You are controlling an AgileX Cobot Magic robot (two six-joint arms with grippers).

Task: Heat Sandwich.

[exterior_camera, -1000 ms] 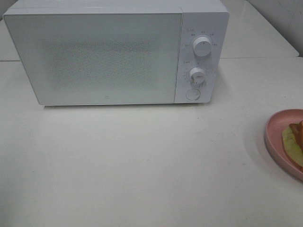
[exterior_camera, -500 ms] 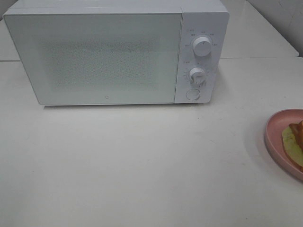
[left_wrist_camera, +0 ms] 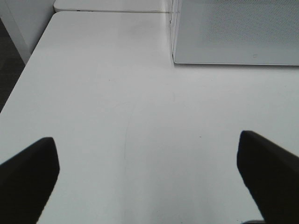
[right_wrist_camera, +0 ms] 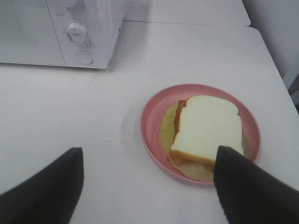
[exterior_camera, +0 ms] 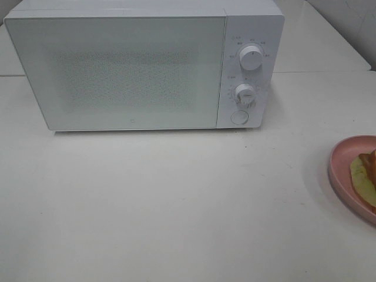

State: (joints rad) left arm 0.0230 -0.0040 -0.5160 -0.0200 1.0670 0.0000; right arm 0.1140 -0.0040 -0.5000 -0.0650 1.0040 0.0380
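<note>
The left hand (left_wrist_camera: 149, 182) hung wide open, empty, above the bare white counter (left_wrist_camera: 117, 93). The right hand (right_wrist_camera: 149, 186), also spread and empty, hovered just short of the soft white-bread sandwich (right_wrist_camera: 205, 130) on its round pink plate (right_wrist_camera: 152, 121) (probably light, squashy; better lifted by the plate's stiff rim).

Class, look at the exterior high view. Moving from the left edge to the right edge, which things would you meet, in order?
Microwave door → upper dial, with the lower dial and round button stacked below it at much the same place → pink plate → sandwich at the right edge.
</note>
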